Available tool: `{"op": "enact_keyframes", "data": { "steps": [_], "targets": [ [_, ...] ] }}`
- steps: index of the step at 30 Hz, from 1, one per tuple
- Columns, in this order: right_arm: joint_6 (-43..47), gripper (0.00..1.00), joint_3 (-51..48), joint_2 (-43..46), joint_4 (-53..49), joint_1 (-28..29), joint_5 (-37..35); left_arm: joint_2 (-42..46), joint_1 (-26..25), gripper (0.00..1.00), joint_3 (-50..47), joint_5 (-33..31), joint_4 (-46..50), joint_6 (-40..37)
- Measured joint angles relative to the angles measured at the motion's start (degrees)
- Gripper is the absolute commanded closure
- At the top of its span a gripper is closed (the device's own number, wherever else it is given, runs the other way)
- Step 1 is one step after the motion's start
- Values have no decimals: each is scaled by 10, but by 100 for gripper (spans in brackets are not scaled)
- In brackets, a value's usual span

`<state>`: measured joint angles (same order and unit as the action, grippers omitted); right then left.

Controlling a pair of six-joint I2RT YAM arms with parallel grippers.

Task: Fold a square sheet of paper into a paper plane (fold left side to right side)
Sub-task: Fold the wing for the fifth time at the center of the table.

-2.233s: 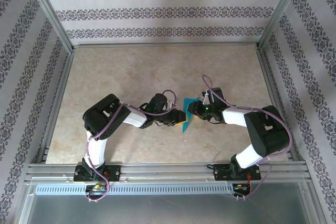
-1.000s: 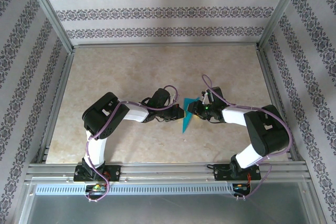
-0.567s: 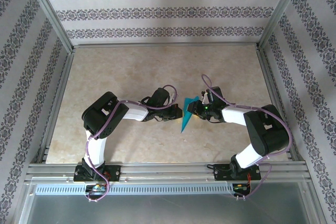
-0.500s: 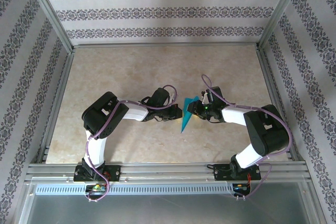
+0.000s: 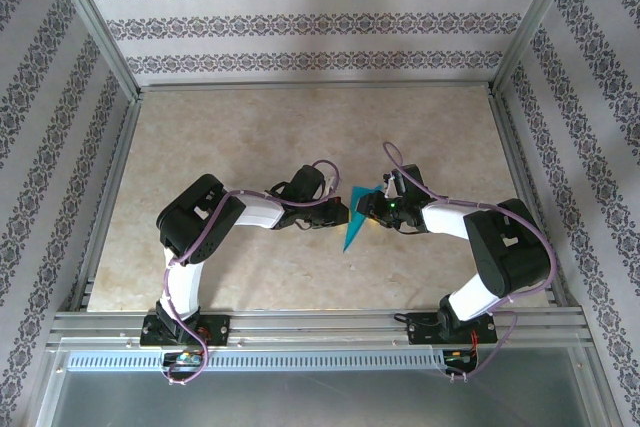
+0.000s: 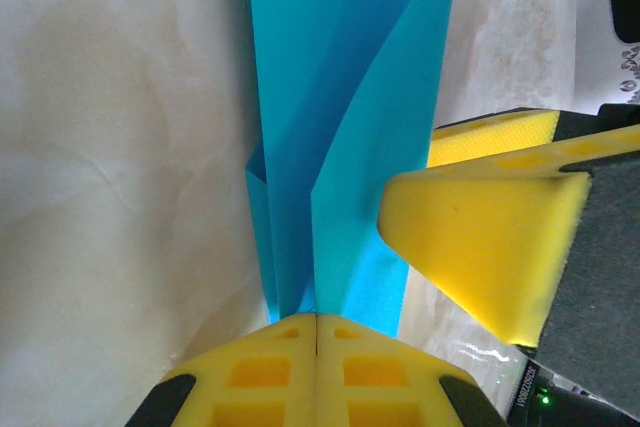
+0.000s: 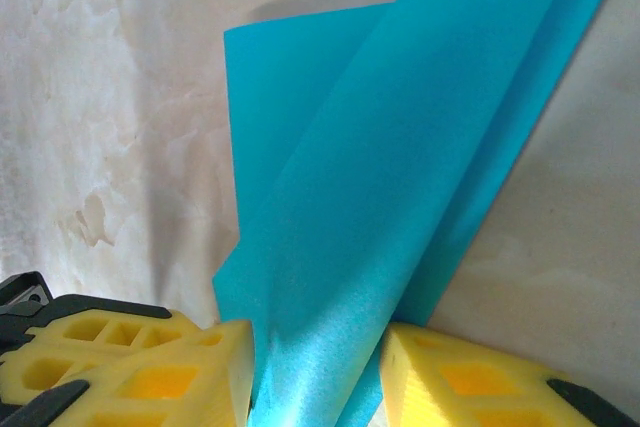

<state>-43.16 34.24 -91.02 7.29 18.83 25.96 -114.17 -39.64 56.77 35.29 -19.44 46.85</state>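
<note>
Out past the arm bases, near the middle of the desk (image 5: 250, 137), the sheet of paper (image 5: 355, 219) runs slantwise, its narrow end toward the bases and its wider end farther back and to the right. The left tool (image 5: 335, 213) sits just left of it, and the sheet comes out from between its pressed-together fingers (image 6: 250, 377). The right tool (image 5: 366, 209) sits just right, the sheet passing between its two parted fingers (image 7: 150, 357). The tools face each other closely across the sheet.

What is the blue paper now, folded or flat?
Folded, not flat: the blue paper shows creases and overlapping layers, pinched by the left gripper.
</note>
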Motion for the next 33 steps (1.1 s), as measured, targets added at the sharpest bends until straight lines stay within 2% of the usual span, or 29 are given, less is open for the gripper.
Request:
{"op": "enact_keyframes", "data": {
  "steps": [33],
  "targets": [
    [0,59,0,11,-2,8,-16,-14,-9,100,71,-28,137,-57]
  ]
}}
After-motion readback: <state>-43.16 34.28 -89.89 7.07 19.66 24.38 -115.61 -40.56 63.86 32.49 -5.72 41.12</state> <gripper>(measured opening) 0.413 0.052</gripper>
